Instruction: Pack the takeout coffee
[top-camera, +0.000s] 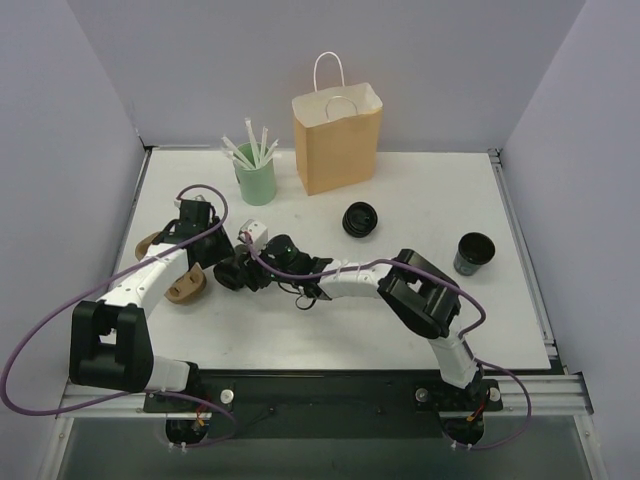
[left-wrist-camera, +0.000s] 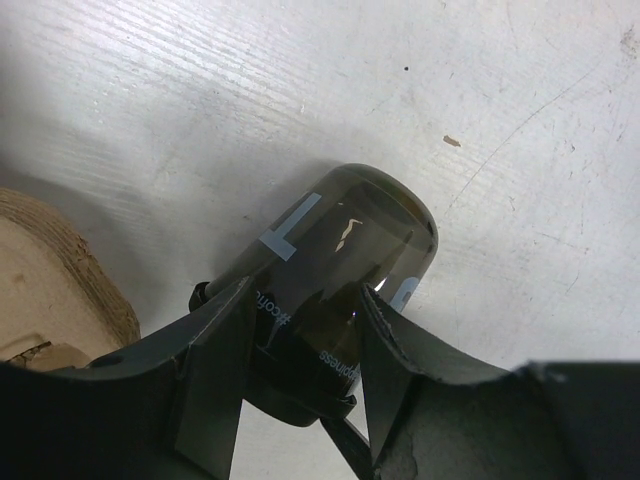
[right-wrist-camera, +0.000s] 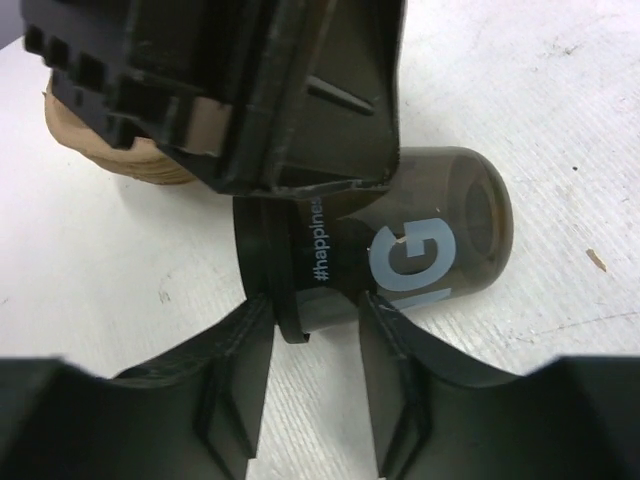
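The takeout coffee cup (top-camera: 240, 274), dark with pale blue lettering and a black lid (right-wrist-camera: 265, 262) on it, lies on its side on the table (top-camera: 420, 200) left of centre. My left gripper (top-camera: 225, 257) is half open at its lidded end, one finger on each side (left-wrist-camera: 305, 300). The cup's base points away in the left wrist view (left-wrist-camera: 350, 235). My right gripper (right-wrist-camera: 315, 305) is open, and its fingertips straddle the lid rim at the cup's (right-wrist-camera: 440, 240) lower side. The left gripper (right-wrist-camera: 290, 100) covers the cup from above there.
A brown paper bag (top-camera: 337, 140) stands open at the back. A mint cup of straws (top-camera: 255, 182) stands left of it. A loose black lid (top-camera: 361, 219) and a second upright black cup (top-camera: 475, 253) lie to the right. The pulp carrier (top-camera: 186, 287) sits beside the left gripper.
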